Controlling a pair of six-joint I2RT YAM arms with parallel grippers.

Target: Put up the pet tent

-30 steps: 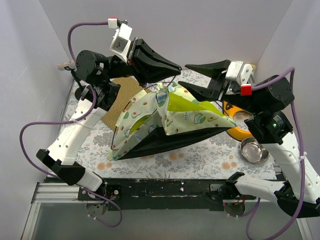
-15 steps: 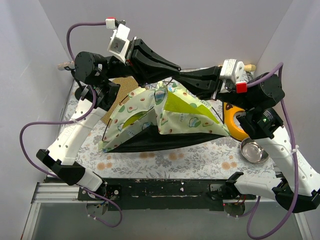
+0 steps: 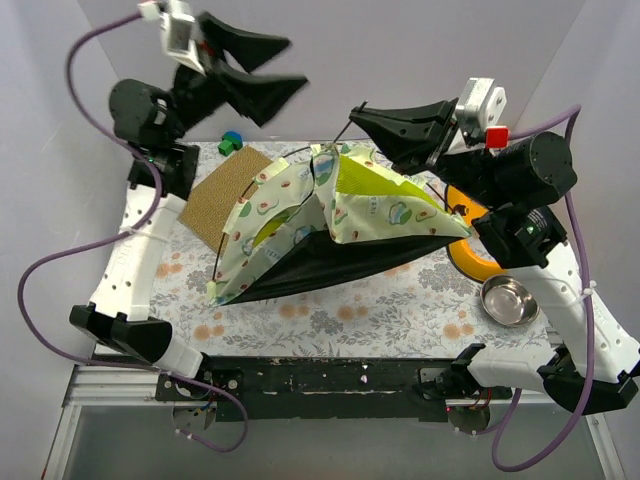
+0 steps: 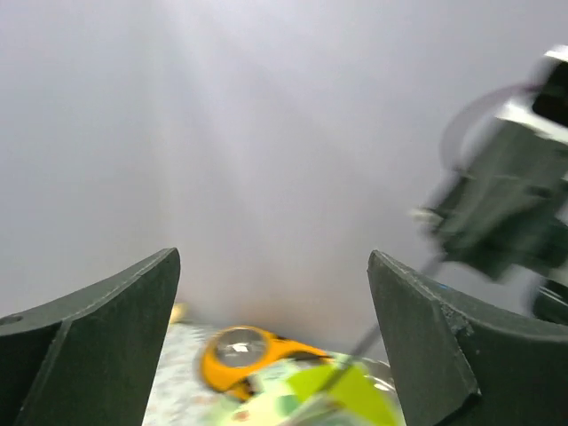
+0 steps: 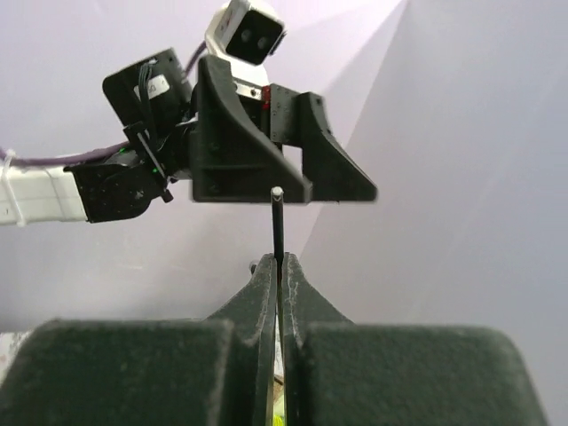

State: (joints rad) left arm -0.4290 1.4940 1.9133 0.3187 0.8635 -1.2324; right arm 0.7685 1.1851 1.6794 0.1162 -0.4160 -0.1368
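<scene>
Pet tent (image 3: 375, 215): soft matt printed cloth, black underside
Bowl (image 3: 509, 300): shiny smooth metal
Mat (image 3: 215, 200): rough brown fibre
Bench (image 3: 330, 320): floral cloth

The pale cream-green fabric pet tent (image 3: 262, 215), dotted with a small print, sits half-raised and lopsided in the middle of the table. Its black underside (image 3: 330, 262) faces the near edge and its lime-green lining (image 3: 362, 185) shows toward the right. A thin black pole (image 5: 277, 222) sticks up from its peak.
</scene>
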